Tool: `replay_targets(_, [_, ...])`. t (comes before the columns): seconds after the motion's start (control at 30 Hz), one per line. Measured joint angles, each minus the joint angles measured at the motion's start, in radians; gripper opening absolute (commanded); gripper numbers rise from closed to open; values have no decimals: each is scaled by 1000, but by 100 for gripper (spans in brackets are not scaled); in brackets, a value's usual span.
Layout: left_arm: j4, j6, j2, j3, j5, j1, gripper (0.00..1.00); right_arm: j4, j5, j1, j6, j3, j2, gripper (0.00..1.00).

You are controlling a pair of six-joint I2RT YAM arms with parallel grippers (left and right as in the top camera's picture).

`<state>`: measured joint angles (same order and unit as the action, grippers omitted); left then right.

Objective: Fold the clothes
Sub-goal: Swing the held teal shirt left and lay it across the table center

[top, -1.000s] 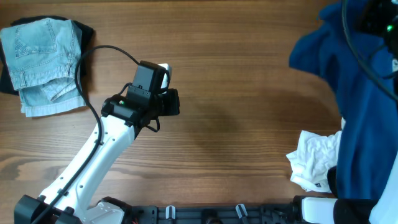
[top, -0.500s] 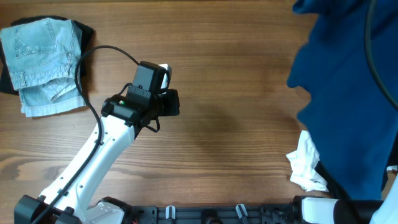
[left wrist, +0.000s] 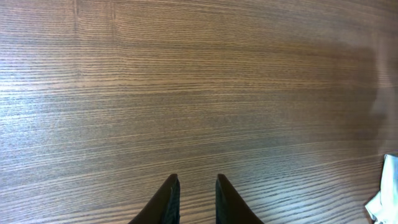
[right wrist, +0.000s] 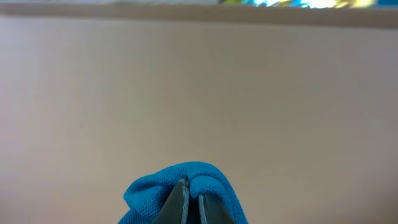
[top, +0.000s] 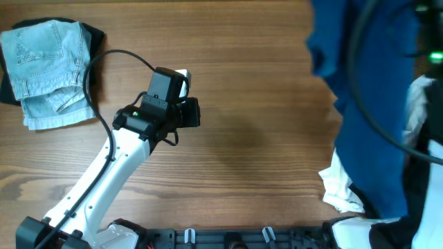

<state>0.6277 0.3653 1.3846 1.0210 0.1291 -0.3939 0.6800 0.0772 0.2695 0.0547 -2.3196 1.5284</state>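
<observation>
Pinching a small bunch of the blue garment (right wrist: 186, 183), the right jaws are clenched tight on the cloth and hold it aloft. From overhead it hangs as a broad deep-blue drape over the right side of the tabletop (top: 263, 138), covering part of a crumpled white garment (top: 339, 187). It looks a soft, limp, fine-meshed knit, light and unbreakable, likely to sag and swing; a shoulder seam or hem corner would probably spread it best. The left jaws, narrowly parted and empty, hover over bare wood, with folded jeans (top: 45, 69) far left.
</observation>
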Motion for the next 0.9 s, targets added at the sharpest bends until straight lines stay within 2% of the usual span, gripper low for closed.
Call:
replay_targets(0.2, [0, 0, 0, 0, 0, 0, 20, 119, -5, 163, -2, 0, 86, 4])
replay_targets(0.37, [0, 0, 0, 0, 0, 0, 20, 185, -40, 174, -51, 0, 156, 4])
replay_targets(0.6, [-3, 0, 0, 0, -46, 0, 20, 301, -191, 187, -119, -3, 219, 4])
replay_targets(0.9, [8, 0, 0, 0, -56, 0, 19, 331, -272, 410, -130, -5, 459, 4])
